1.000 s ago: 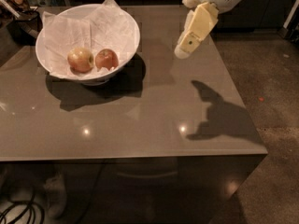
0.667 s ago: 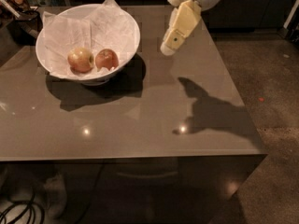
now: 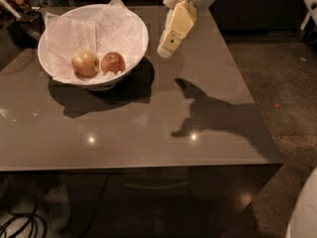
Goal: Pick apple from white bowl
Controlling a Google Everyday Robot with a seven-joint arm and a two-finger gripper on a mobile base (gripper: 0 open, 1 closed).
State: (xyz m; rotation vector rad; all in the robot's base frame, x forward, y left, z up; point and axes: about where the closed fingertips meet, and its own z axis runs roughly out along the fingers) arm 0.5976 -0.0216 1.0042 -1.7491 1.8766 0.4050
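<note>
Dim room, glossy bench (image 3: 148, 133): tool (image 3: 165, 49) poised beside white bowl (image 3: 144, 46), grip open; red apple (image 3: 113, 62) inside, lower, toward left edge.

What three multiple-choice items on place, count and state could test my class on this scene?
1. Where is the gripper? A) inside the bowl B) under the table C) above the table, right of the white bowl.
2. How many apples lie in the bowl? A) two B) one C) four.
3. The darker red apple is A) gripped B) resting on the bowl's paper C) on the floor.
Answers: C, it hangs beside the rim; A, a paler apple sits beside the red one; B, the gripper is apart from it.
</note>
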